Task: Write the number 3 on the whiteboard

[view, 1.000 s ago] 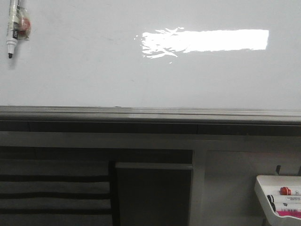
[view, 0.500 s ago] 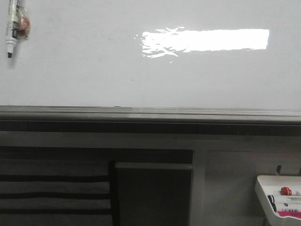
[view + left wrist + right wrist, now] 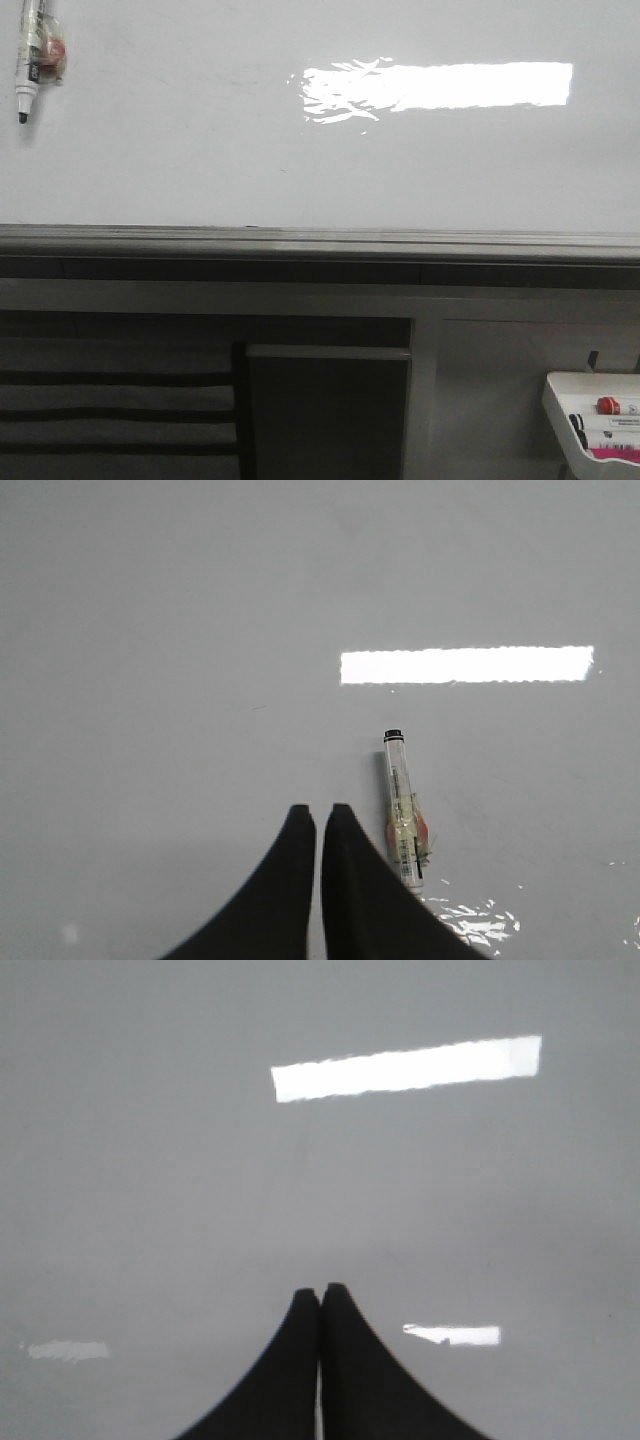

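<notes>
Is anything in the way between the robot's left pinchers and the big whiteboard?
Nothing visible is. In the left wrist view, the left gripper has only bare whiteboard ahead of it. The marker lies on the board beside the fingers, not in front of them.

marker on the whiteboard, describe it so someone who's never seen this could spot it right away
Start at the whiteboard and go to its upper left corner in the front view. The marker lies there, uncapped, black tip down, with a small reddish thing in clear wrapping against its barrel, unlike the capped ones in the white tray at lower right.

No legible text; print on marker label and tray markers too small to read.
</notes>
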You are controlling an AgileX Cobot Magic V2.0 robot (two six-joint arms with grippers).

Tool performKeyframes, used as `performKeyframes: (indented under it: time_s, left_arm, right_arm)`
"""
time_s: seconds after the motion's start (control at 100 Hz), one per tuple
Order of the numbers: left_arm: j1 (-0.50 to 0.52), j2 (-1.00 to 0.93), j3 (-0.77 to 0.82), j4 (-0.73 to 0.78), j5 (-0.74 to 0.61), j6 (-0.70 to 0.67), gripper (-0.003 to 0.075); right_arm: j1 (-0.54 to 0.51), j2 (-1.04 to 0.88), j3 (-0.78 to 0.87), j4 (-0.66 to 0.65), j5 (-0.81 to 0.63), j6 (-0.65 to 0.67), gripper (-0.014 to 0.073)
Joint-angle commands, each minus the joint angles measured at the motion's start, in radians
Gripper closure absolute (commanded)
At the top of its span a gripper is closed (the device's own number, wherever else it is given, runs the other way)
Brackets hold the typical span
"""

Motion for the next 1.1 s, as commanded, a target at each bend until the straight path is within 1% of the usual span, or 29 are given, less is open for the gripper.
performKeyframes:
  time_s: [0.0, 0.51, 0.57, 0.61, 0.62, 0.64, 0.68, 0.69, 0.7, 0.71, 0.75, 0.77, 0.78, 0.81, 0.83, 0.84, 0.88, 0.91, 1.09]
  left_arm:
    - [-0.007, 0.039, -0.036, -0.001, -0.077, -0.007, 0.0739]
    - [-0.007, 0.042, -0.036, 0.002, -0.08, -0.007, 0.0738]
    - [-0.007, 0.042, -0.036, 0.002, -0.08, -0.007, 0.072]
    - [-0.007, 0.042, -0.036, 0.004, -0.08, -0.007, 0.0668]
    - [-0.007, 0.042, -0.036, 0.004, -0.08, -0.007, 0.0643]
    - [-0.007, 0.042, -0.036, 0.004, -0.08, -0.007, 0.0615]
    - [-0.007, 0.042, -0.036, 0.007, -0.08, -0.007, 0.051]
    - [-0.007, 0.042, -0.036, 0.007, -0.08, -0.007, 0.0469]
    - [-0.007, 0.042, -0.036, 0.01, -0.08, -0.007, 0.0449]
    - [-0.007, 0.042, -0.036, 0.009, -0.08, -0.007, 0.0428]
    - [-0.007, 0.042, -0.036, 0.009, -0.08, -0.007, 0.029]
    - [-0.007, 0.042, -0.036, 0.009, -0.08, -0.007, 0.024]
    - [-0.007, 0.042, -0.036, 0.009, -0.08, -0.007, 0.024]
    - [-0.007, 0.042, -0.036, 0.008, -0.08, -0.007, 0.0176]
    - [-0.007, 0.042, -0.036, 0.008, -0.08, -0.007, 0.015]
    - [-0.007, 0.042, -0.036, 0.008, -0.08, -0.007, 0.0143]
    - [-0.007, 0.042, -0.036, 0.008, -0.08, -0.007, 0.012]
    - [-0.007, 0.042, -0.036, 0.008, -0.08, -0.007, 0.0119]
    - [-0.007, 0.042, -0.036, 0.008, -0.082, -0.007, 0.0123]
  right_arm:
    - [0.002, 0.037, -0.04, -0.014, -0.081, -0.011, 0.0669]
    - [0.002, 0.039, -0.04, -0.014, -0.083, -0.011, 0.0669]
    - [0.002, 0.039, -0.04, -0.011, -0.086, -0.006, 0.0657]
    - [0.002, 0.039, -0.04, -0.009, -0.086, 0.006, 0.0617]
    - [0.002, 0.039, -0.04, -0.009, -0.086, 0.011, 0.0606]
    - [0.002, 0.039, -0.04, -0.009, -0.086, 0.015, 0.0569]
    - [0.002, 0.039, -0.04, -0.009, -0.086, 0.014, 0.0464]
    - [0.002, 0.039, -0.04, -0.009, -0.086, 0.014, 0.0445]
    - [0.002, 0.041, -0.04, -0.009, -0.086, 0.014, 0.0382]
    - [0.002, 0.041, -0.04, -0.009, -0.086, 0.014, 0.0382]
    - [0.002, 0.041, -0.04, -0.009, -0.086, 0.014, 0.0243]
    - [0.002, 0.041, -0.04, -0.009, -0.086, 0.014, 0.0193]
    - [0.002, 0.041, -0.04, -0.009, -0.086, 0.014, 0.0193]
    - [0.002, 0.041, -0.04, -0.009, -0.086, 0.014, 0.0126]
    - [0.002, 0.041, -0.04, -0.009, -0.086, 0.014, 0.0105]
    - [0.002, 0.041, -0.04, -0.009, -0.086, 0.014, 0.0079]
    - [0.002, 0.041, -0.04, -0.009, -0.086, 0.014, 0.005]
    - [0.002, 0.041, -0.04, -0.009, -0.086, 0.014, 0.0036]
    - [0.002, 0.041, -0.04, -0.009, -0.086, 0.014, 0.0036]
